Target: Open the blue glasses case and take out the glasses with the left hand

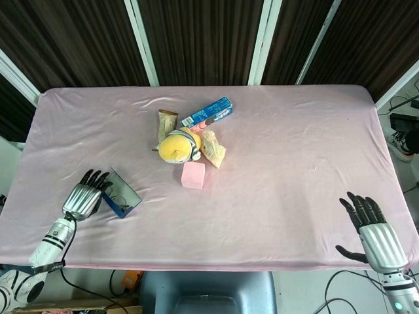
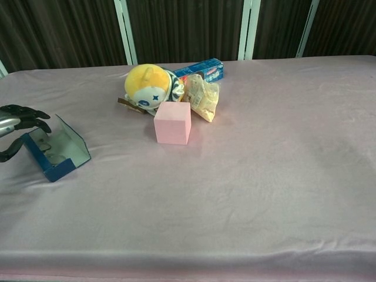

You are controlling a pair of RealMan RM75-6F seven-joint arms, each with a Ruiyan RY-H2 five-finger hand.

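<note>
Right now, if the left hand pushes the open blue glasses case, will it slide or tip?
The blue glasses case looks small and light, so it probably slides on the pink cloth. Its raised lid may swing or tip it. The left hand sits beside it.

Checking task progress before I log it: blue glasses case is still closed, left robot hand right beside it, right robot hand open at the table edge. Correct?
Not quite: the blue glasses case is open, lid raised, as the chest view shows. The rest holds: left robot hand sits beside it, right robot hand is open at the table edge.
</note>
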